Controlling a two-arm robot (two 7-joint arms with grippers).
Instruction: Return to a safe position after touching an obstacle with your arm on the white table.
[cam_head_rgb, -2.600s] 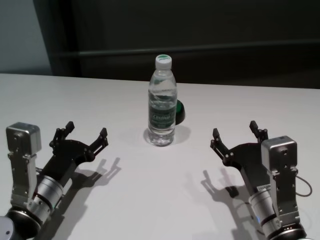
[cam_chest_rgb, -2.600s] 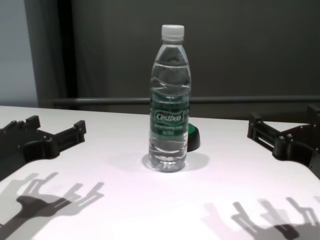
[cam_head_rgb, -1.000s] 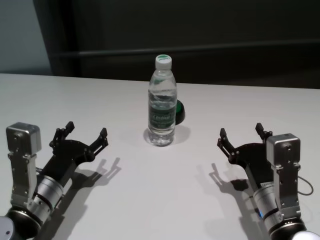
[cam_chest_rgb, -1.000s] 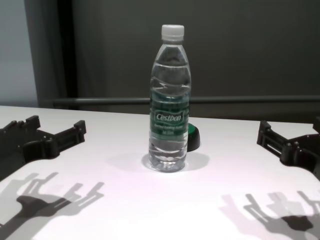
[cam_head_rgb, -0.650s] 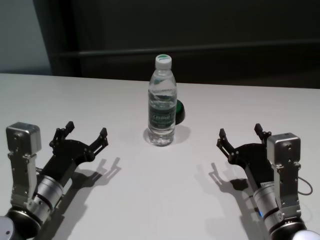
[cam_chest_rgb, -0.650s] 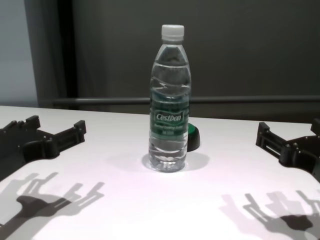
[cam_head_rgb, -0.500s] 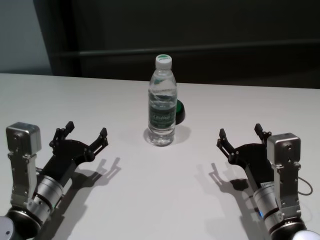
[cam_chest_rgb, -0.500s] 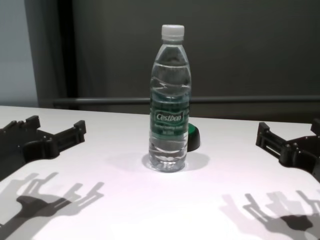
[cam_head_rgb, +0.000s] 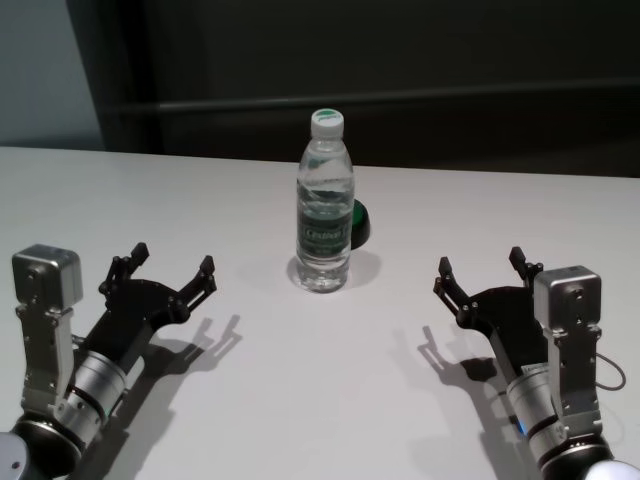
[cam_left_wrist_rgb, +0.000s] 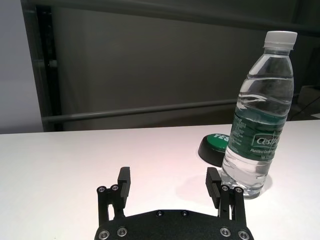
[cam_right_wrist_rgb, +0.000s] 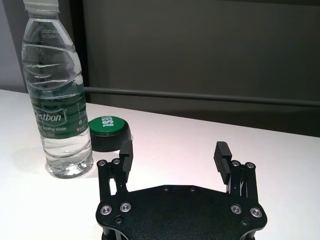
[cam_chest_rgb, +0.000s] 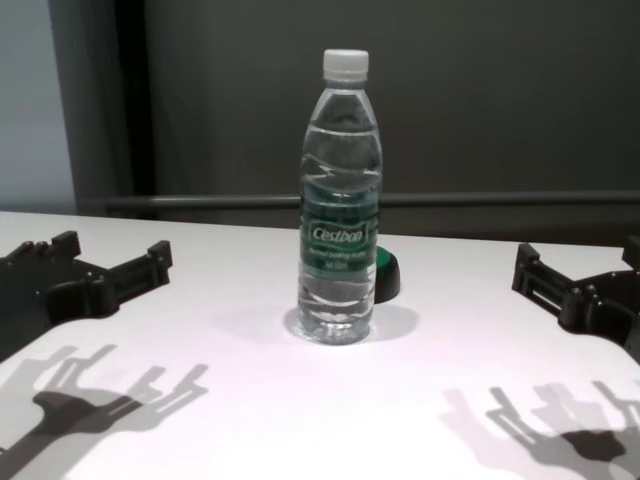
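The obstacle (cam_head_rgb: 325, 205), a clear water bottle with a white cap and green label, stands upright mid-table; it also shows in the chest view (cam_chest_rgb: 341, 200) and both wrist views (cam_left_wrist_rgb: 257, 112) (cam_right_wrist_rgb: 58, 97). The white table (cam_head_rgb: 300, 400) spreads under everything. My left gripper (cam_head_rgb: 172, 265) hovers open near the front left, well apart from the bottle, with nothing between its fingers (cam_left_wrist_rgb: 124, 181). My right gripper (cam_head_rgb: 483, 266) hovers open near the front right, equally far from the bottle, and holds nothing (cam_right_wrist_rgb: 173, 150).
A small low green-and-black object (cam_head_rgb: 359, 224) sits just behind and right of the bottle, also visible in the right wrist view (cam_right_wrist_rgb: 108, 133). A dark wall with a horizontal rail (cam_head_rgb: 400, 100) runs behind the table's far edge.
Since 2.6 s ago my right gripper has drawn back toward me and to the right, away from the bottle. Over the last second nothing moves. The left arm stays still.
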